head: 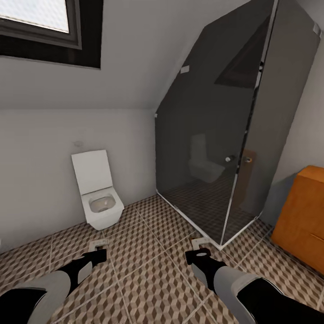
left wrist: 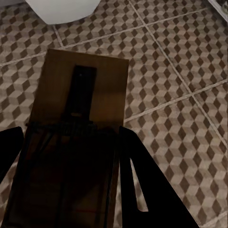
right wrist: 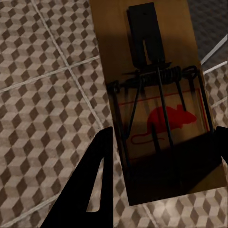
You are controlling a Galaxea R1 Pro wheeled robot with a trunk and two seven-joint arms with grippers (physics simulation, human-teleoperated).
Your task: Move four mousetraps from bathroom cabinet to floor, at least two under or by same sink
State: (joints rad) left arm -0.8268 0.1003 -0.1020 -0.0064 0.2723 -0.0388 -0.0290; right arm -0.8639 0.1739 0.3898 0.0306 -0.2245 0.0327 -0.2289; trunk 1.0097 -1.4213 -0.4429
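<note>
Both arms reach forward over the cube-patterned bathroom floor point(head: 148, 252). My left gripper point(head: 96, 254) is shut on a mousetrap point(head: 100, 244); in the left wrist view that wooden trap point(left wrist: 78, 123) lies flat between the black fingers point(left wrist: 142, 185). My right gripper point(head: 200, 254) is shut on a second mousetrap point(head: 199, 243). The right wrist view shows this trap point(right wrist: 159, 95) with its wire spring and red mouse print, held between dark fingers point(right wrist: 97, 175). A corner of the orange-brown cabinet point(head: 300, 216) stands at the right edge of the head view.
A white toilet point(head: 100, 193) with its lid up stands against the far wall, ahead of the left arm. A dark glass shower enclosure point(head: 225, 148) fills the far right corner. A window point(head: 45, 22) sits high on the left. Open tiled floor point(left wrist: 180, 71) lies between toilet and shower.
</note>
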